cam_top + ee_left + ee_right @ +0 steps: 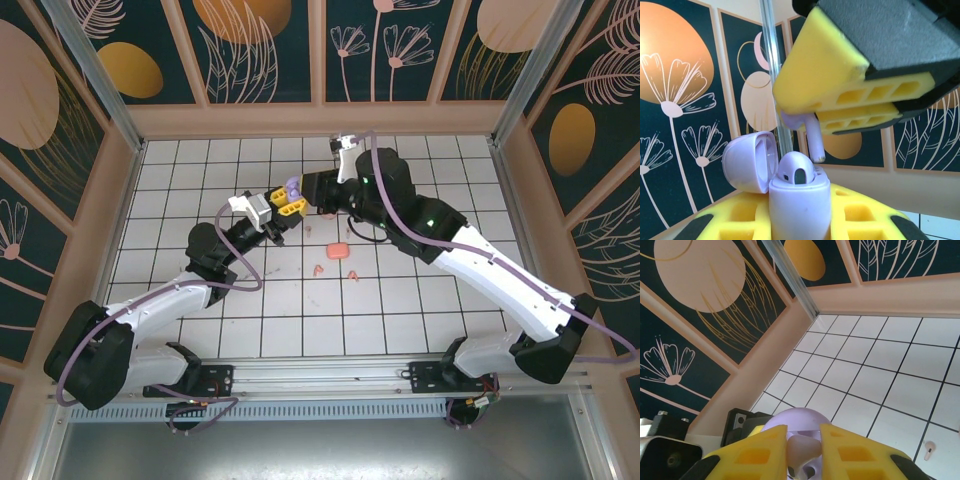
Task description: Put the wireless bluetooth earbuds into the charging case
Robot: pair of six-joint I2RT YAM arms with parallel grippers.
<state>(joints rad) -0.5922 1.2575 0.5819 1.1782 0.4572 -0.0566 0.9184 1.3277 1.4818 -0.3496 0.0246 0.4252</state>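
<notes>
Clamps lid-open lilac pebble-shaped plastic charging case point(801, 202) in left gripper point(800, 225) at lower centre, pinches lilac stemmed plastic earbud point(813, 141) in right gripper point(801, 114) just above; risks jamming if tilted stem misses socket.

Lilac case point(292, 187) held centrally, coral case point(337, 252) beside coral earbuds point(318, 268)

Floor point(400, 330): white square tiles with dark grout lines, across the centre of the top view. A low pale-pink rim wall point(310, 120) boxes it at the top, left and right. Above the rim, dark teal panels point(265, 50) carry orange discs and line-drawn flowers, split by tan battens. Metal corner post point(88, 60) at upper left. Aluminium rail point(320, 378) along the bottom. Light even, shadows soft.
</notes>
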